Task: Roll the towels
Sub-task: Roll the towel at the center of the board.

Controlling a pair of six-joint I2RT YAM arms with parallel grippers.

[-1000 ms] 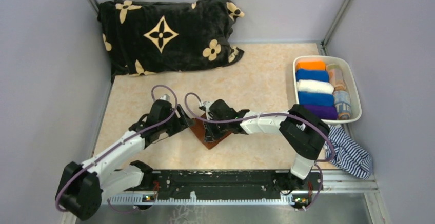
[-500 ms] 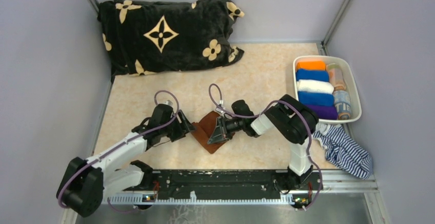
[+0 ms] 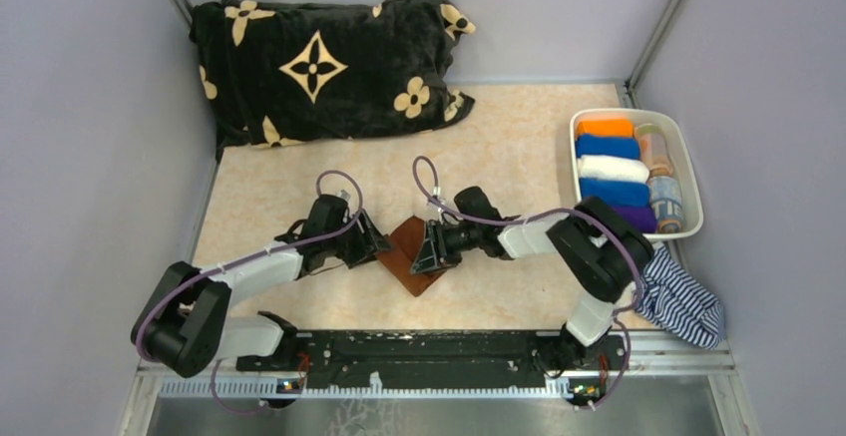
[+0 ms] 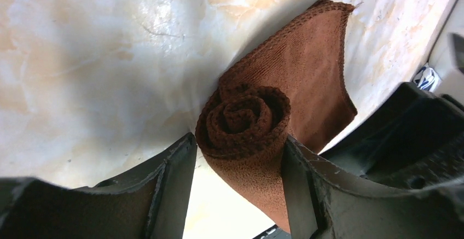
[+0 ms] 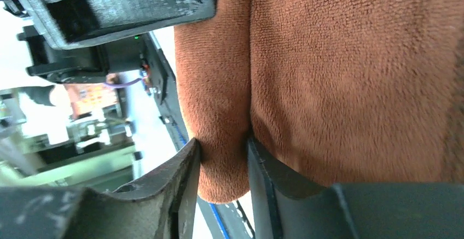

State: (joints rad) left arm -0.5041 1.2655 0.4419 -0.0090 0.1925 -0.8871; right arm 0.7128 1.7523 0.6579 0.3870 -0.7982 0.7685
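Both arms [image 3: 249,271] wear white links, black joints, looping purple cables [image 3: 329,179]; the left tool [image 3: 375,248] and right tool [image 3: 429,253] are black

Left arm [image 3: 254,271] lies low, reaching right. Right arm [image 3: 544,236] is bent at the elbow, reaching left. Grippers face each other, close together. Left gripper [image 4: 238,140]: fingers set wide, both touching the rolled end of the brown plush towel [image 4: 241,118]. Right gripper [image 5: 223,143]: narrow gap, towel fold pinched in it.
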